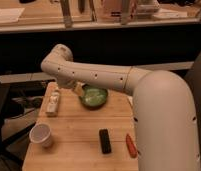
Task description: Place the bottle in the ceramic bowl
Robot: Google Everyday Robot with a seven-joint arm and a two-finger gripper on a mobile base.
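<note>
Status: early — nothing placed as yet. Bottle [53, 103] lying flat along the left edge of the surface [79, 130], untouched, apart from the bowl [94, 105]. Bowl toward the far middle of the surface, glossy green inside, seemingly empty. Jaws released, grasping nothing. Mostly hidden under the arm [99, 77], with only a pale tip showing low between bottle and bowl, just beside the bowl's left rim. Left to do, by judgement: shift left over the bottle, close on its body, lift, carry right, lower into the bowl, let go — the whole of the task, in short. Also on the surface: white cup [41, 135], upright, at the near left corner; black bar [105, 141] at the near middle; orange-red item [130, 144] just right of it. None of these between bottle and bowl. In the way: little. Arm stretched across above the bowl, masking part of its far rim and the back right of the surface. Cup nearer the front, apart from the bottle, unlikely to be struck. Risks worth noting: bottle close to the left edge, liable to roll or be nudged off by a glancing approach. Bottle roughly as long as the bowl is wide, so likely to end up leaning on the rim rather than lying flat.
</note>
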